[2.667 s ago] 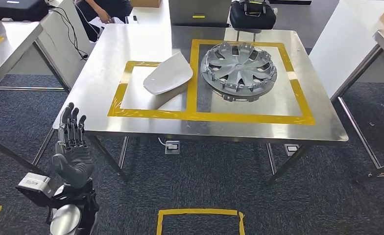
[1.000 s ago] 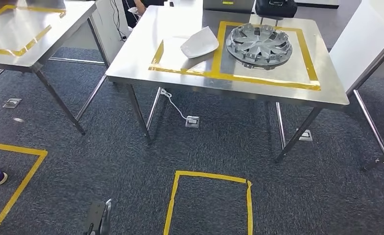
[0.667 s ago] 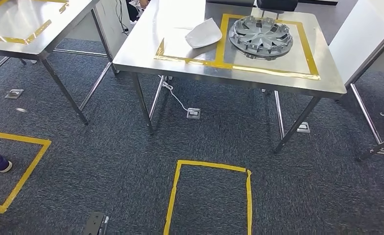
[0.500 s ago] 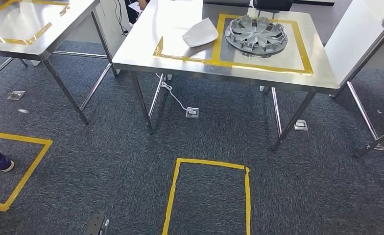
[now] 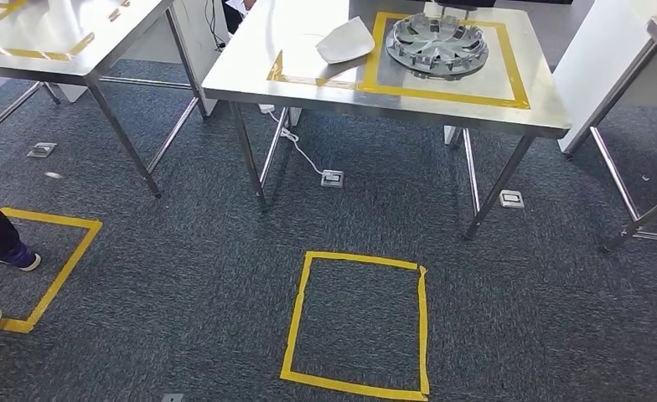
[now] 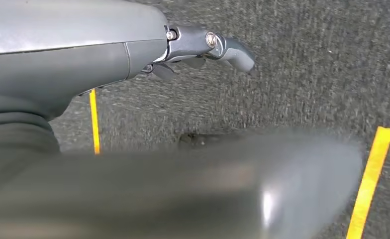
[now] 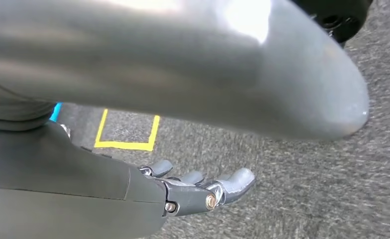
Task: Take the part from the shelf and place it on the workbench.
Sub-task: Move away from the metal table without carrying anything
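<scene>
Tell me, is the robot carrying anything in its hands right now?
No. The left hand and right hand hang over the carpet with nothing in them.

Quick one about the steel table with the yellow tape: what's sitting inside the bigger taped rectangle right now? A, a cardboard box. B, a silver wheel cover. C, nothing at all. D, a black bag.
B: the head view shows a silver wheel cover lying inside the larger yellow-taped rectangle on the steel table, with a white curved part in the smaller taped area beside it.
</scene>
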Tool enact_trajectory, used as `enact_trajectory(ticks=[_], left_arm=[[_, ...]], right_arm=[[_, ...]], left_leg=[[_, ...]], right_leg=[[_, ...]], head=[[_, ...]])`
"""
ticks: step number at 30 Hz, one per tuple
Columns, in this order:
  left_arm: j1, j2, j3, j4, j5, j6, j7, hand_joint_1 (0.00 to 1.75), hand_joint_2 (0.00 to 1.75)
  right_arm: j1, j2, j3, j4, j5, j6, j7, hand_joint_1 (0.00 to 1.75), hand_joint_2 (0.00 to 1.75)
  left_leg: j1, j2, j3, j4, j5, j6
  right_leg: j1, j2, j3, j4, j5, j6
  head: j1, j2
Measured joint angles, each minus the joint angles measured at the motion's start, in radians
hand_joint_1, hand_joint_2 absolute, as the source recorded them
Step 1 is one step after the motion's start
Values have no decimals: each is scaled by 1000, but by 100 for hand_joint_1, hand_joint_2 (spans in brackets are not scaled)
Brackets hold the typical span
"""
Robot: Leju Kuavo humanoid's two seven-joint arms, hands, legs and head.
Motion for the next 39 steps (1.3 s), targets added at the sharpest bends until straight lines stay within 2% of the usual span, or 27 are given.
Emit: enact_trajectory(ticks=[2,3,4,6,7,8,9,10,12,13,14,15,17,22,28,39], left_arm=[[2,-4,4,3,-3,-8,2,0,175],[2,-6,6,4,-4,-10,2,0,175],[3,-7,7,4,-5,-11,2,0,175],[2,-8,11,5,-6,-12,1,0,175],[2,-9,12,5,-7,-14,0,0,175],[2,-10,13,5,-7,-16,0,0,175],[2,-12,15,5,-6,-19,0,0,175],[2,-14,17,6,-5,-21,1,0,175],[0,-19,23,6,-4,-25,2,0,175],[-2,-22,26,6,-4,-27,3,0,175],[-4,-23,28,6,-4,-29,4,0,175],[-6,-24,30,6,-4,-31,5,0,175],[-8,-25,31,6,-4,-33,12,0,175],[-8,-29,42,6,8,-40,40,0,175],[-2,-30,72,6,38,-63,75,0,175],[42,-28,56,-23,89,-66,93,0,175]], right_arm=[[1,0,0,0,0,-1,8,0,0],[2,0,0,0,-1,-3,14,0,44],[3,1,0,0,-3,-4,20,0,87],[4,1,0,0,-6,-9,32,0,175],[4,1,0,0,-8,-11,36,0,175],[4,1,-1,0,-10,-13,42,0,175],[4,1,-1,0,-13,-15,47,0,175],[5,1,-1,0,-14,-15,49,0,175],[3,1,-1,0,-16,-16,54,0,175],[2,2,-1,0,-17,-16,56,0,175],[2,2,-1,0,-17,-15,60,0,175],[1,4,-1,0,-17,-15,66,0,175],[2,6,-1,0,-17,-15,78,0,175],[2,8,-4,0,-17,-14,95,0,175],[5,11,2,0,-34,-3,84,0,175],[55,5,239,-28,-276,-22,51,0,175]], left_leg=[[-1,3,-10,-2,8,21],[-1,5,-16,-2,15,30],[0,7,-24,-3,24,38],[0,8,-43,-2,38,44],[-1,8,-52,-2,44,44],[-2,8,-60,-1,50,44],[-2,8,-65,0,54,42],[-2,8,-69,1,58,40],[-3,8,-70,2,62,35],[-4,9,-70,2,64,31],[-6,9,-70,3,65,28],[-8,10,-71,4,66,28],[-8,10,-73,3,68,26],[-5,10,-73,-7,78,12],[-3,10,-74,-9,83,5],[-3,10,-75,-9,82,5]], right_leg=[[-4,1,-4,5,5,13],[-7,2,-13,23,-10,19],[-9,3,-29,61,-39,25],[-10,4,-79,192,-126,33],[-10,5,-100,255,-159,35],[-10,5,-106,293,-176,35],[-10,5,-92,292,-174,34],[-10,5,-58,252,-157,31],[-8,5,40,104,-110,23],[-6,5,77,41,-94,17],[-5,5,99,0,-86,14],[-3,4,105,-16,-84,12],[-1,4,102,-16,-79,10],[3,3,96,-14,-75,-2],[5,4,94,-13,-74,-7],[3,4,94,-12,-73,-7]], head=[[1,0],[3,0],[4,0],[7,0],[7,0],[8,0],[8,0],[8,0],[9,0],[9,0],[9,0],[8,0],[7,0],[7,0],[7,0],[7,0]])
